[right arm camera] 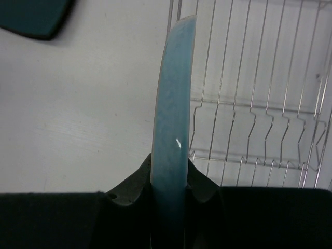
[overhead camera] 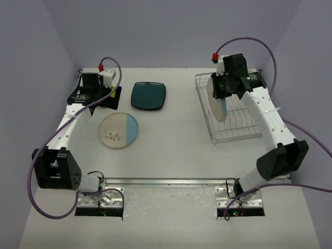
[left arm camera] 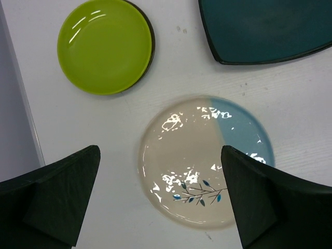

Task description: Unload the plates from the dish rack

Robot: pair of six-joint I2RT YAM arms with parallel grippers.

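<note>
The dish rack [overhead camera: 238, 136], a silver wire basket, stands at the right of the table. My right gripper [overhead camera: 224, 87] is shut on the rim of a pale blue and cream plate [overhead camera: 218, 105], which stands upright on edge over the rack's left end. In the right wrist view the plate's blue edge [right arm camera: 174, 119] runs up from between the right gripper [right arm camera: 171, 193], with rack wires [right arm camera: 249, 104] beside it. My left gripper [left arm camera: 159, 171] hangs open above a flat cream-and-light-blue plate [left arm camera: 205, 161] with a leaf sprig. A lime-green plate [left arm camera: 104, 46] and a dark teal plate [left arm camera: 264, 28] lie beyond.
From above, the cream-and-blue plate [overhead camera: 119, 130] lies left of centre and the teal plate [overhead camera: 149, 96] behind it. My left gripper [overhead camera: 109, 96] sits near the back left wall. The rack's other slots [overhead camera: 241, 116] look bare. Grey walls close the table on three sides.
</note>
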